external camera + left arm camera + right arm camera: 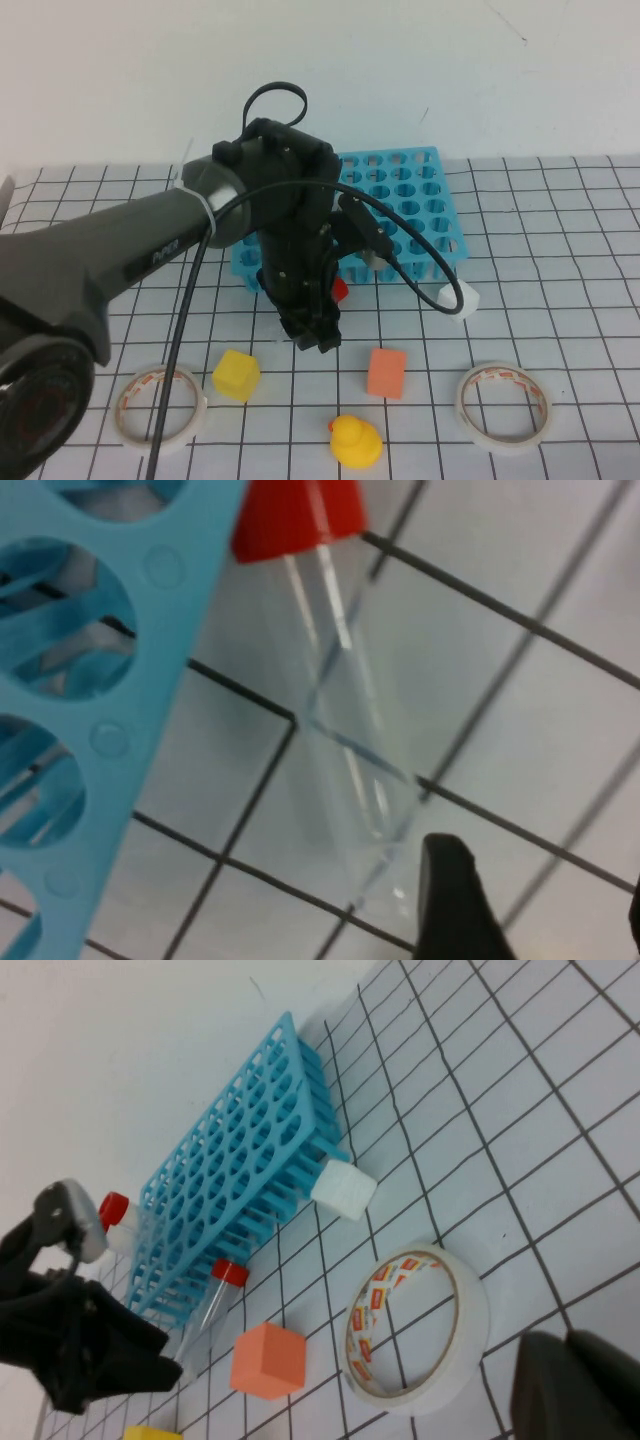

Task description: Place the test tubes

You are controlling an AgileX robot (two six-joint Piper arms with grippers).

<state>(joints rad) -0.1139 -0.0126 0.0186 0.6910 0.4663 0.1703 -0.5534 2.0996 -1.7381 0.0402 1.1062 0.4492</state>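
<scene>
A clear test tube [345, 710] with a red cap [298, 516] lies flat on the gridded table, against the front edge of the blue rack [90, 650]. My left gripper [545, 880] hovers just over the tube's tip, open, and the tube lies outside its left finger [455, 905]. From above, the left gripper [318, 338] hides the tube except for the red cap [340, 291] in front of the rack [410, 205]. The right wrist view shows the tube [214, 1298], a second red cap [113, 1209] at the rack's far end, and my right gripper [580, 1390], shut and empty.
A white cube [462, 298] sits at the rack's front right corner. Nearer the front lie a yellow cube [236, 375], an orange cube [387, 372], a yellow duck [355, 440] and two tape rolls [158, 405] [503, 402].
</scene>
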